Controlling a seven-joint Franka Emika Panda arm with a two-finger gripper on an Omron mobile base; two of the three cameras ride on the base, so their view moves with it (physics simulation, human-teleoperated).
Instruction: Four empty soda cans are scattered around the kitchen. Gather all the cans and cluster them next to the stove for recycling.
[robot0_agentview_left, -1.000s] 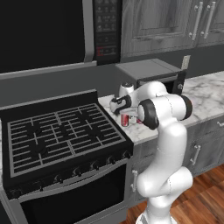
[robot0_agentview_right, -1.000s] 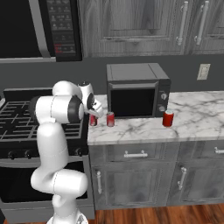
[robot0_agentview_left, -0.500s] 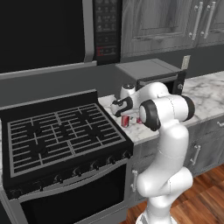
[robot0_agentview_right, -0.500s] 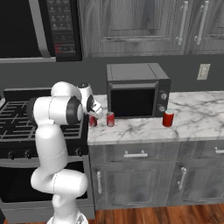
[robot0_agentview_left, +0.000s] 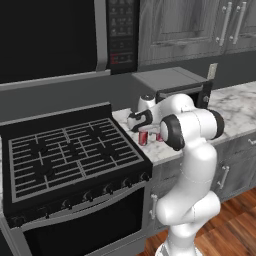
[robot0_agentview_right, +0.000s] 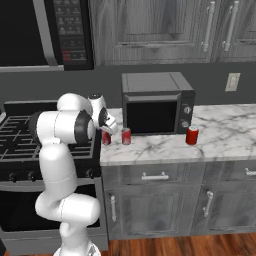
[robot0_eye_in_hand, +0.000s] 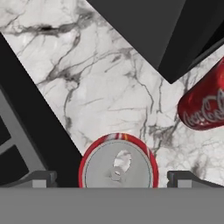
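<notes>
Left base view: the gripper hangs just above a can beside the stove, the clustering spot.

Right base view: two cans stand near it; a third stands well apart.

Hand view: the wide-open fingers straddle the can top, gripping nothing.

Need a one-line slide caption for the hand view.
Open gripper above an upright soda can on the marble counter beside the stove; second can nearby.
</notes>
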